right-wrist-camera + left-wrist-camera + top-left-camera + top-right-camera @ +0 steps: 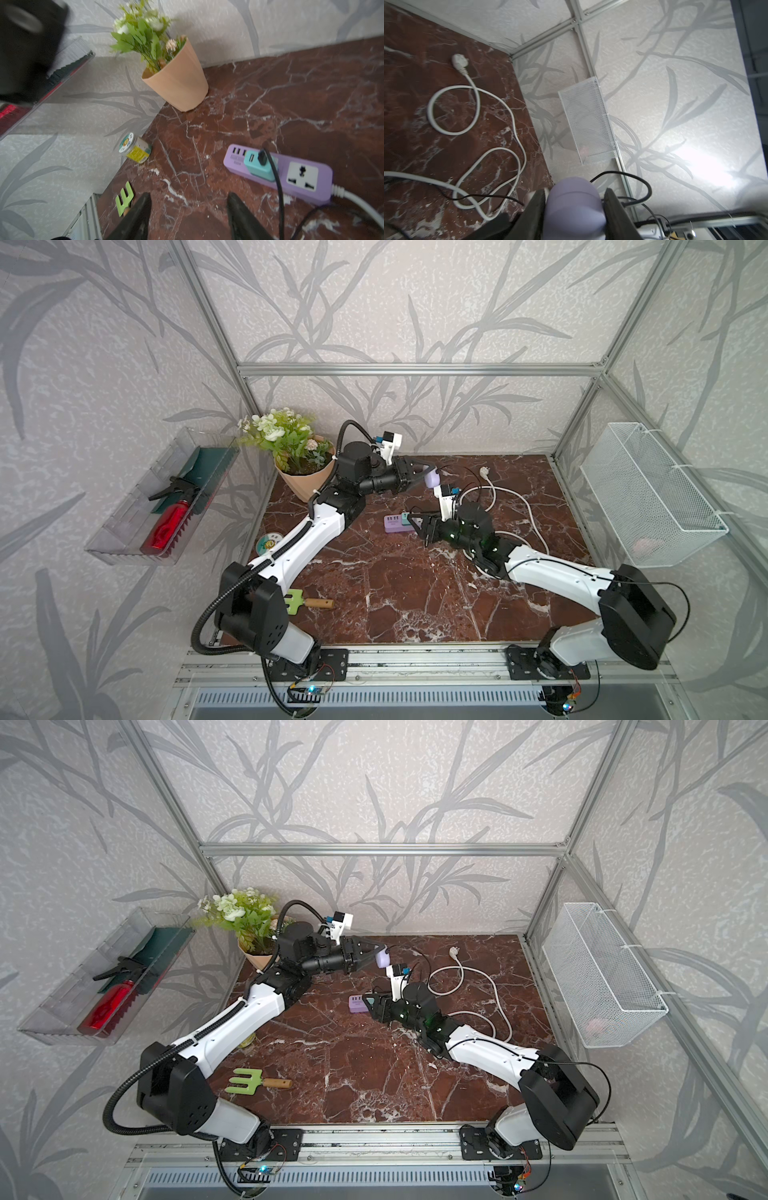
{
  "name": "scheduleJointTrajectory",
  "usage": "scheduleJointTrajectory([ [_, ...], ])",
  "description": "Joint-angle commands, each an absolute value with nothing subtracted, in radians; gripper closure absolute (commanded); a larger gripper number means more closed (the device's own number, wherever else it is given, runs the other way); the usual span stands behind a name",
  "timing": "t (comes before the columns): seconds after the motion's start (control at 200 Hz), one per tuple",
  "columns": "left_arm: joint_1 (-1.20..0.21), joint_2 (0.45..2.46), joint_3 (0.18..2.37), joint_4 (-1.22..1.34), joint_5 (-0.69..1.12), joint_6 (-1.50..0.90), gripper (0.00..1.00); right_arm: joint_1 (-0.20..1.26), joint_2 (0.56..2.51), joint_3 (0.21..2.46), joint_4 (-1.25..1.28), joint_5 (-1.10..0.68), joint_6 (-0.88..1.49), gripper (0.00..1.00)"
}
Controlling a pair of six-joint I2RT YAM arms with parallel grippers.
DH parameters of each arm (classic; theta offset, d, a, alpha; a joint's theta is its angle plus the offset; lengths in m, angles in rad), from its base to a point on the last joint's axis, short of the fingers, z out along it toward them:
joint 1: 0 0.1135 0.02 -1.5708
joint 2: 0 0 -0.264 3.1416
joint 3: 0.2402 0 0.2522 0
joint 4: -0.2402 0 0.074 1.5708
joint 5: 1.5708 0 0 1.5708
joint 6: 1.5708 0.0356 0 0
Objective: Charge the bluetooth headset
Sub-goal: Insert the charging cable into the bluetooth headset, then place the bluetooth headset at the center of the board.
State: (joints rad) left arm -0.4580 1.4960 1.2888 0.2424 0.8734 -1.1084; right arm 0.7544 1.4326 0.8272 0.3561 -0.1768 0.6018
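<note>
The bluetooth headset (433, 480) (383, 959) (576, 207) is a pale-lavender oval case. My left gripper (430, 476) (576, 192) is shut on it, holding it above the back middle of the table. My right gripper (415, 529) (372, 1007) (189, 196) stands open and empty, well above the marble. Below it lies the purple power strip (394, 524) (301, 176). A teal adapter (259, 166) sits in the strip, and a black cable (276, 182) is plugged into the adapter. Whether the cable's far end reaches the headset is hidden.
A potted plant (305, 477) stands at the back left. A small jar (268, 542) and a green garden fork (297, 601) lie along the left side. The strip's white cord (515, 499) loops on the right. A wire basket (648, 497) hangs on the right wall and a clear tray (124, 539) on the left.
</note>
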Motion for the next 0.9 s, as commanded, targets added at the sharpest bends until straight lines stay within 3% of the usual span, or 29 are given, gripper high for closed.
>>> scheduleJointTrajectory([
  [0.0, -0.462, 1.444, 1.307, 0.352, 0.973, -1.101, 1.0, 0.752, 1.356, 0.826, 0.198, -0.245, 0.6, 0.38],
  [0.25, -0.433, 1.459, 1.295, 0.233, 0.953, -1.046, 1.0, 0.752, 1.233, 0.838, 0.106, -0.243, 0.577, 0.37],
  [0.55, -0.345, 1.5, 1.406, -0.527, 0.779, -0.692, 1.0, 0.752, 1.111, 0.829, -0.016, -0.355, 0.535, 0.36],
  [0.685, -0.328, 1.521, 1.458, -0.931, 0.503, -0.506, 1.0, 0.752, 1.063, 0.823, -0.054, -0.403, 0.53, 0.35],
  [0.895, -0.323, 1.543, 1.362, -1.103, 0.364, -0.469, 1.0, 0.752, 0.971, 0.841, -0.108, -0.437, 0.508, 0.34],
])
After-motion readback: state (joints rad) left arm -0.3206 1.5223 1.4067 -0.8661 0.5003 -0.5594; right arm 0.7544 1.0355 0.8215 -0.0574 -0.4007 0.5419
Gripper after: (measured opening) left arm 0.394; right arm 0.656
